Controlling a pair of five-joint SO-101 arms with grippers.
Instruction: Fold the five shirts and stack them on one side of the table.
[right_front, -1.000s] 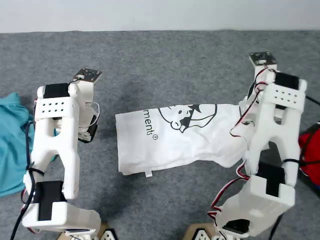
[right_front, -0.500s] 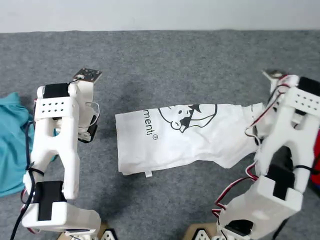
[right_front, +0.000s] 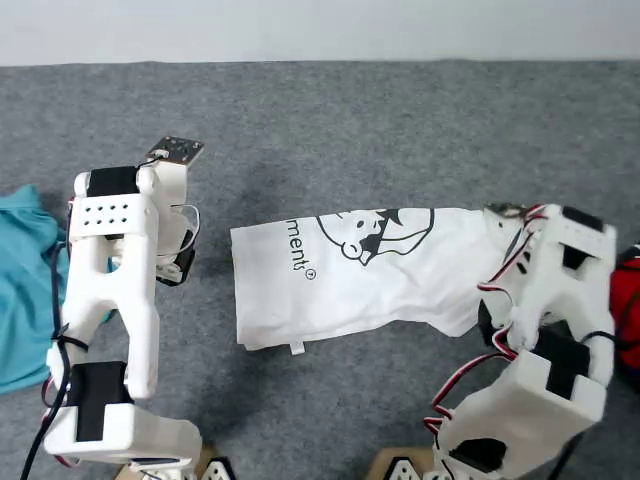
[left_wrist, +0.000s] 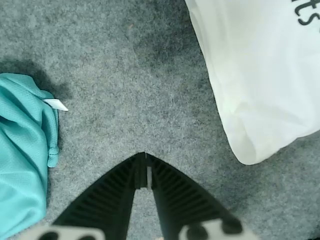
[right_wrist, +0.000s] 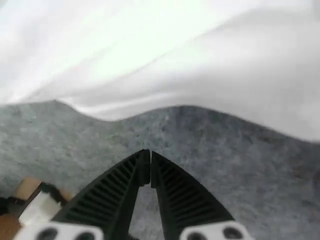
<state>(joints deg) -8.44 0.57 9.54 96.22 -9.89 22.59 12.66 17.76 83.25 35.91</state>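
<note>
Grey felt covered the table (right_front: 330, 120) in the high view. The white shirt (right_front: 370, 270) lay partly folded at centre, with a teal shirt (right_front: 20, 290) at nine o'clock and a red garment (right_front: 625, 310) at three o'clock.

In the left wrist view, the left gripper (left_wrist: 145, 165) hung pinched together and empty over bare felt, between the two shirts and touching neither.

In the right wrist view, the right gripper (right_wrist: 149, 162) was likewise closed on nothing, just short of the white shirt's edge.

Descending with its tips together, it would likely shove and bunch that edge rather than pinch it, spoiling the fold.

The left arm (right_front: 110, 290) stretched toward twelve o'clock. The right arm (right_front: 550, 320) sat folded back, its wrist over the shirt's three o'clock end.
</note>
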